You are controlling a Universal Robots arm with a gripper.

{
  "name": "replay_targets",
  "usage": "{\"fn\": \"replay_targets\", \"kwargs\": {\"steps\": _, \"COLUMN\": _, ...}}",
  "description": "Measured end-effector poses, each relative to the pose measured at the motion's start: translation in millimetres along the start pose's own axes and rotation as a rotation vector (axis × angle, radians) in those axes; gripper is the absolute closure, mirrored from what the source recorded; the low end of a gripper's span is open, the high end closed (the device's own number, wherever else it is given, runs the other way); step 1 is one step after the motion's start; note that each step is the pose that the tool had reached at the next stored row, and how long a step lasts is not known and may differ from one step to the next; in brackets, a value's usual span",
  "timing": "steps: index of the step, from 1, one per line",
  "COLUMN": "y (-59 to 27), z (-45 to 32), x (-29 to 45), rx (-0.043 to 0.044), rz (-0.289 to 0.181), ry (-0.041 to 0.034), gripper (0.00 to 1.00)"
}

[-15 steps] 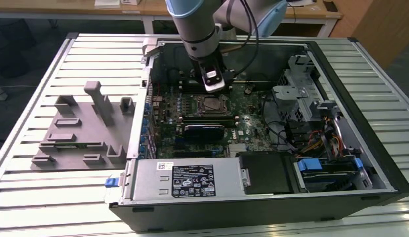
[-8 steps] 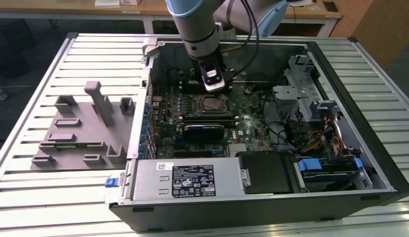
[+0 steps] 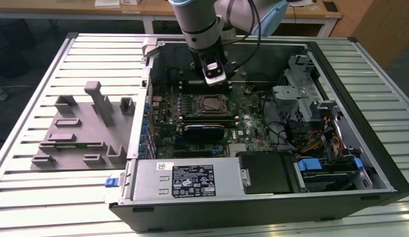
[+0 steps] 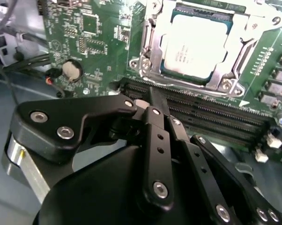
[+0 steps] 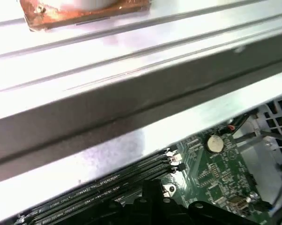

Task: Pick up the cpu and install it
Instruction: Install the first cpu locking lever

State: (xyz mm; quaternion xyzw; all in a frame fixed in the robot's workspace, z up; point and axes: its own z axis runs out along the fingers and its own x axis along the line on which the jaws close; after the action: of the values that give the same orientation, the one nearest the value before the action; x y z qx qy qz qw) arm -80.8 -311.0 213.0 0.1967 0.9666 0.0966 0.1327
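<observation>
Black jointed end effector (image 4: 156, 101) near silvery square cpu (image 4: 195, 47)

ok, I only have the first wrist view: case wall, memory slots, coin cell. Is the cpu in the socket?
Observer: Yes. In the second wrist view the cpu lies flat in the socket, with the metal frame around it.
Operator: Where's the gripper relative to it?
Observer: In the second wrist view the gripper is over the memory slots beside the socket, clear of the cpu.
Operator: And the arm overall?
Observer: In the exterior view it reaches down into the open case, ending just beyond the socket; the grey fixture stands outside the case at the exterior view's left.
</observation>
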Motion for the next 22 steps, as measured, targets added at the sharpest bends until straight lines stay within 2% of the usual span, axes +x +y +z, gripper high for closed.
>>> {"fn": "replay_targets", "kwargs": {"steps": 6, "y": 0.3, "z": -1.2, "x": -0.3, "rx": 0.0, "rz": 0.0, "ry": -0.0001, "gripper": 0.89}}
{"fn": "replay_targets", "kwargs": {"steps": 7, "y": 0.4, "z": -1.2, "x": -0.5, "rx": 0.0046, "rz": 0.001, "ry": 0.0057, "gripper": 0.89}}
{"fn": "replay_targets", "kwargs": {"steps": 10, "y": 0.8, "z": -0.5, "x": -1.6, "rx": 0.0344, "rz": 0.002, "ry": 0.0394, "gripper": 0.89}}
{"fn": "replay_targets", "kwargs": {"steps": 12, "y": 1.7, "z": 0.3, "x": -3.9, "rx": 0.0517, "rz": 0.002, "ry": 0.0532, "gripper": 0.89}}
{"fn": "replay_targets", "kwargs": {"steps": 18, "y": 5.2, "z": 3.3, "x": -12.8, "rx": 0.1089, "rz": -0.005, "ry": 0.0739, "gripper": 0.89}}
{"fn": "replay_targets", "kwargs": {"steps": 20, "y": 5.2, "z": 4.1, "x": -14.4, "rx": 0.1218, "rz": -0.007, "ry": 0.0766, "gripper": 0.89}}
{"fn": "replay_targets", "kwargs": {"steps": 22, "y": 3.6, "z": 4.2, "x": -14.9, "rx": 0.1291, "rz": -0.008, "ry": 0.0786, "gripper": 0.89}}
